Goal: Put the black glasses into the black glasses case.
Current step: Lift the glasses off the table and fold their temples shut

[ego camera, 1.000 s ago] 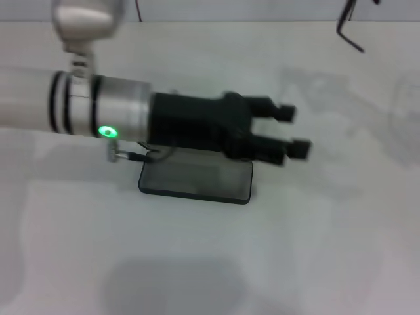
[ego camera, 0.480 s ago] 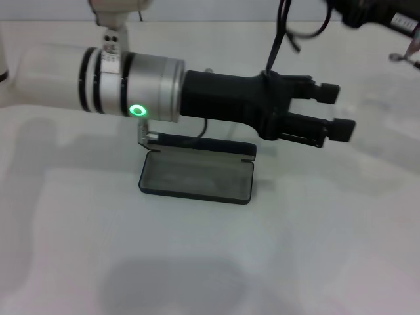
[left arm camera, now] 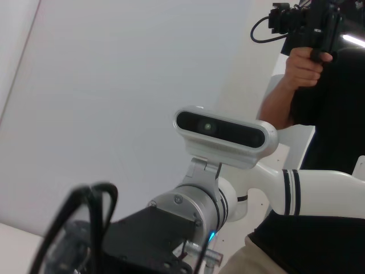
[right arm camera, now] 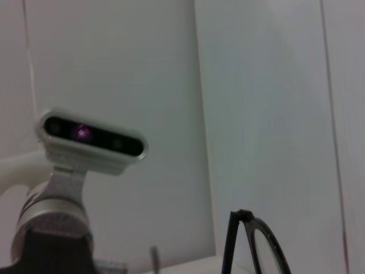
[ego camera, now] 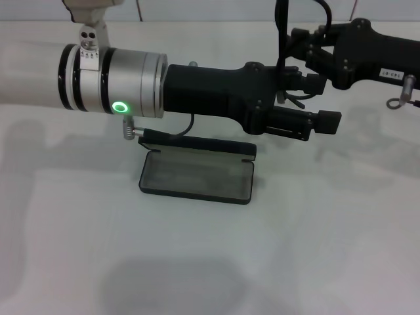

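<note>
The black glasses case (ego camera: 197, 172) lies open on the white table, lid hinged back toward the far side. Above and right of it, my left gripper (ego camera: 320, 102) reaches in from the left, fingers apart. My right gripper (ego camera: 299, 50) comes in from the right and meets it in mid-air, shut on the black glasses (ego camera: 282, 39). One thin temple arm sticks upward; the frame hangs between the left fingers. The glasses' rim (left arm camera: 85, 214) shows close in the left wrist view. A lens and temple (right arm camera: 256, 242) show in the right wrist view.
The table (ego camera: 315, 249) spreads out around the case. In the left wrist view a person (left arm camera: 311, 63) with a camera stands behind my right wrist camera (left arm camera: 222, 130).
My right arm has come in from the upper right with the glasses, down to the left gripper. The left arm has lifted slightly; its fingers now straddle the glasses.
</note>
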Controlling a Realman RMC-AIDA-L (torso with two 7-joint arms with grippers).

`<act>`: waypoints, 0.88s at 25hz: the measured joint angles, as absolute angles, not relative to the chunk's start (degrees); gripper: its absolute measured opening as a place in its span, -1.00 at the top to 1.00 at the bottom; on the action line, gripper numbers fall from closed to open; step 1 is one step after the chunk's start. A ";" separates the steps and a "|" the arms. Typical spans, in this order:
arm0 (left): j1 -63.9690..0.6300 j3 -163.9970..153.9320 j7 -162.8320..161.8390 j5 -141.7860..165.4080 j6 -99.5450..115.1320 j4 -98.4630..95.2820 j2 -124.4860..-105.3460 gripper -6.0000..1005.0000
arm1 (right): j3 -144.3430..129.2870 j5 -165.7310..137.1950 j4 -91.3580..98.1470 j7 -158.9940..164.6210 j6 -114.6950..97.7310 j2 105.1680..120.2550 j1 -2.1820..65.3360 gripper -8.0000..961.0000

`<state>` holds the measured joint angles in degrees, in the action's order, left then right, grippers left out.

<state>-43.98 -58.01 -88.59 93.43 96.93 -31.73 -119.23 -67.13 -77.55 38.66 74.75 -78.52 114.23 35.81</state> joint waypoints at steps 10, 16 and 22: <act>-44.28 -58.00 -88.17 93.43 96.95 -31.73 -118.91 -0.70 | -67.47 -81.08 38.62 75.07 -80.80 114.19 35.77 0.75; -44.38 -58.00 -88.09 93.71 96.91 -32.23 -118.74 -0.70 | -67.51 -81.56 38.63 75.07 -81.45 113.90 35.76 0.75; -44.38 -58.05 -88.28 93.81 96.87 -32.33 -118.59 -0.70 | -66.44 -82.71 39.33 75.01 -81.19 113.34 35.17 0.75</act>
